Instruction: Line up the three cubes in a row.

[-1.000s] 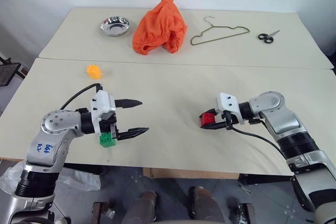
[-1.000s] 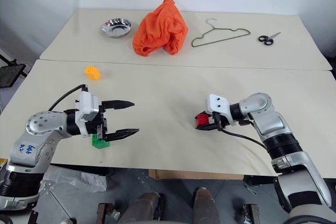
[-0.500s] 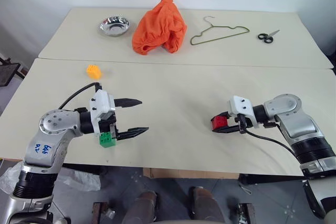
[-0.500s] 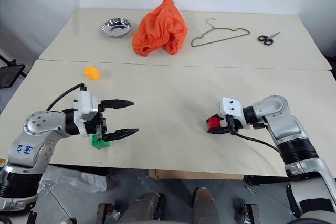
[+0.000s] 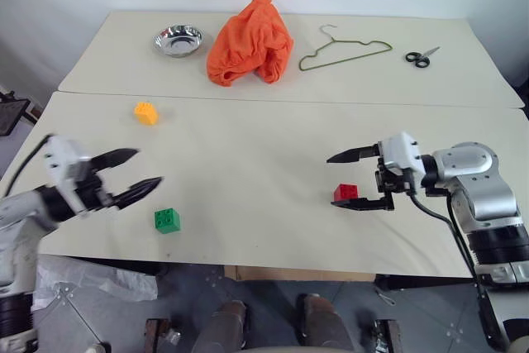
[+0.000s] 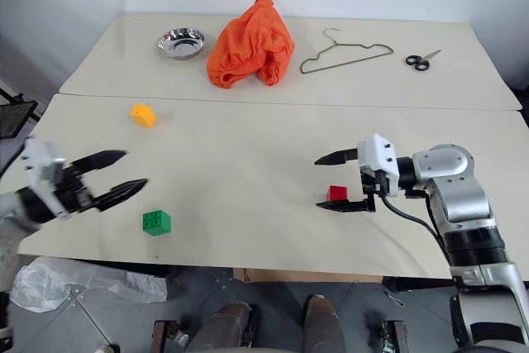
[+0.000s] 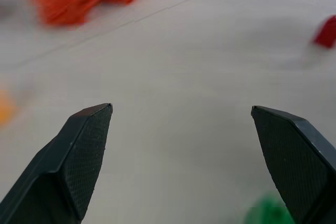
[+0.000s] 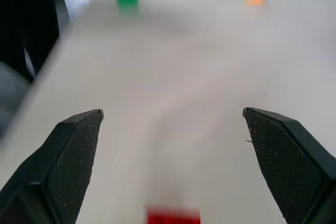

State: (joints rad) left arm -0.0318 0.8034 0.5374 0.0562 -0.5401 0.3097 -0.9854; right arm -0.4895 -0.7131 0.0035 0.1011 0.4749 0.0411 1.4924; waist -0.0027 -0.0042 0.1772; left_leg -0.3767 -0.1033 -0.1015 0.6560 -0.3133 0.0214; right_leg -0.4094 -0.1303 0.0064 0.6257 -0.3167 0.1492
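Red cube on the table, lower right of the head frame, lying free between the spread fingers of the right gripper: one finger above it in the frame, the other just below and beside it, whether touching cannot be told. In the right wrist view, same cube at the bottom edge, midway between the two wide-apart fingertips.

Green cube at lower left of the head frame, alone on the table, below and right of the left gripper. That gripper wide open too, holding nothing, fingers pointing right across the frame, apart from the cube. In the left wrist view, a green blur beside one fingertip.

Yellow-orange cube at upper left of the near table, well above the left gripper and well apart from the other two cubes. No row: green and red at roughly one height but far apart, yellow-orange higher up.

Two pale tabletops butted together, seam running across the frame. On the far one: steel bowl upper left, crumpled orange cloth at top centre, wire hanger right of it, scissors upper right. White wall behind; grey tiled floor below the near edge.
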